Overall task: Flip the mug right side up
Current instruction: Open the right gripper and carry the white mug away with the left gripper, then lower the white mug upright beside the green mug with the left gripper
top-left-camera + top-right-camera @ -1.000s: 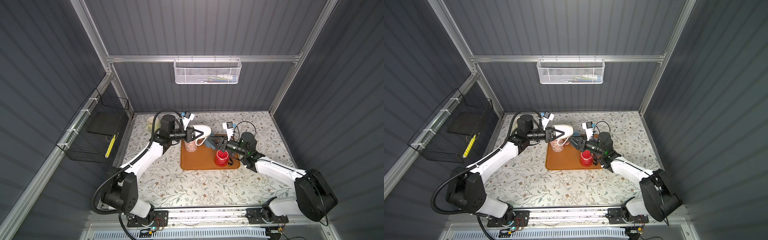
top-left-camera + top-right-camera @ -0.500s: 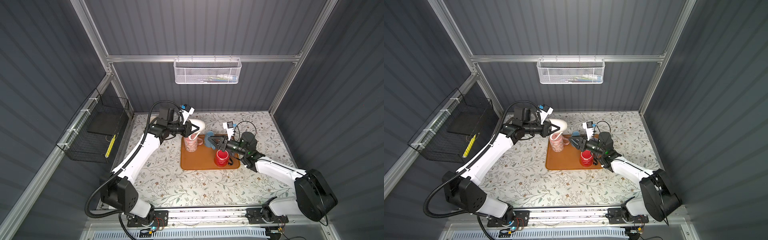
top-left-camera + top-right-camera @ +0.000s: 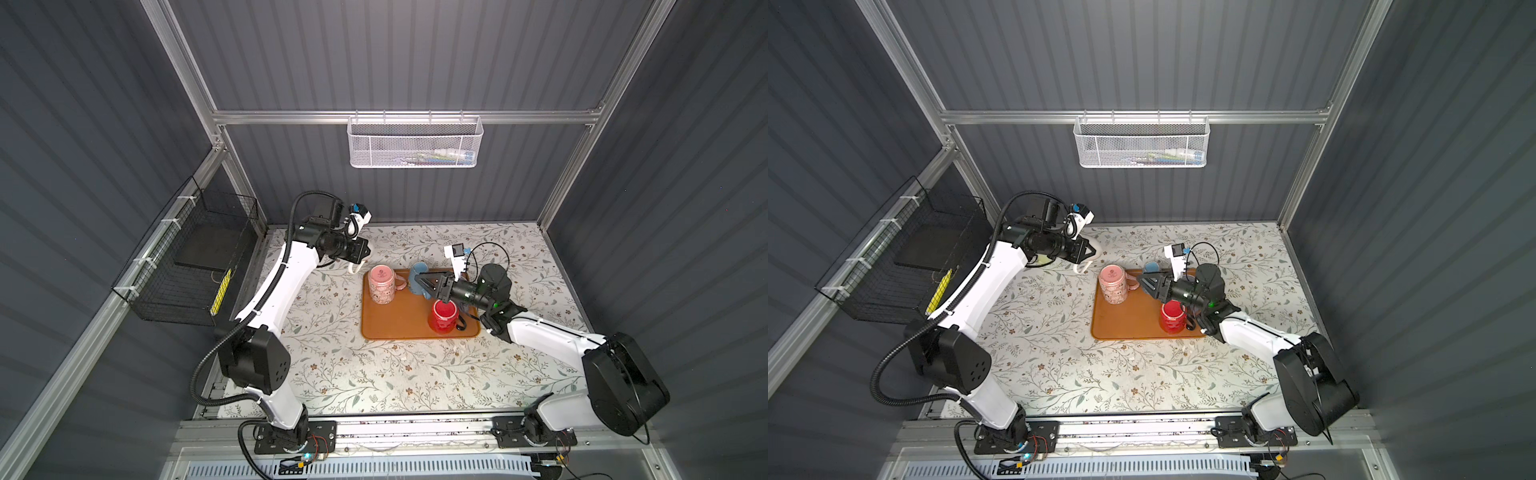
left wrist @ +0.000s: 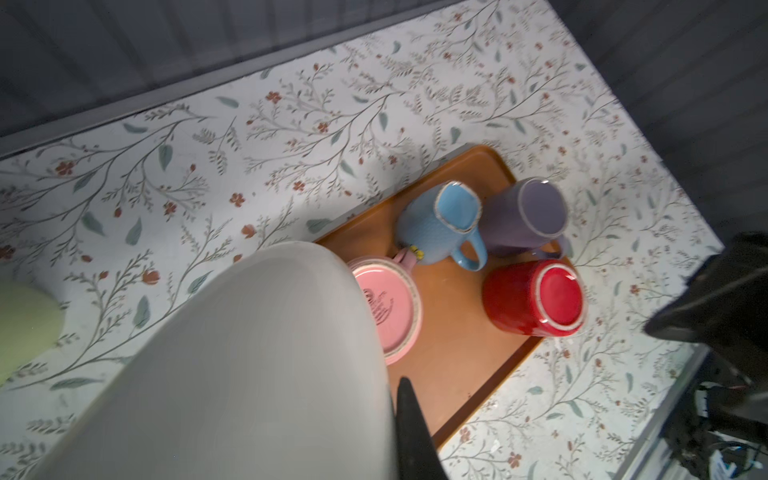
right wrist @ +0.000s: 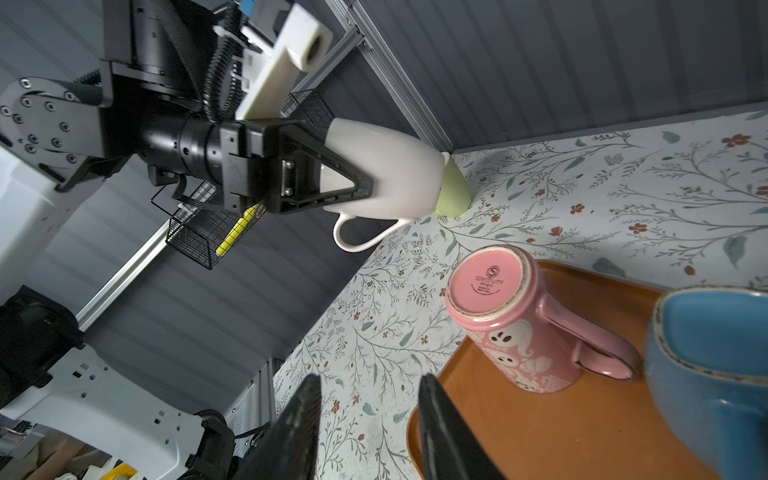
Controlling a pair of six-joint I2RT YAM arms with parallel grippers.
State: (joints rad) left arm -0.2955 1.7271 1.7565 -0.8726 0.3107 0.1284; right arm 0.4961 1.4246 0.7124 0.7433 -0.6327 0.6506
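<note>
**White mug (image 5: 386,174) in the air, on its side**

Pinched at its wide end by the left hand (image 5: 365,183), up high past the tray's (image 3: 399,330) far left corner. Held clear of the other mugs (image 3: 382,284) there, likely for room to turn it mouth-up. Right hand (image 5: 370,382) spread and empty above the tray's near part.

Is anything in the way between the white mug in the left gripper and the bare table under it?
Nothing visible lies under the white mug in the left gripper. A green mug stands close by on the table, a pink mug on the tray.
</note>
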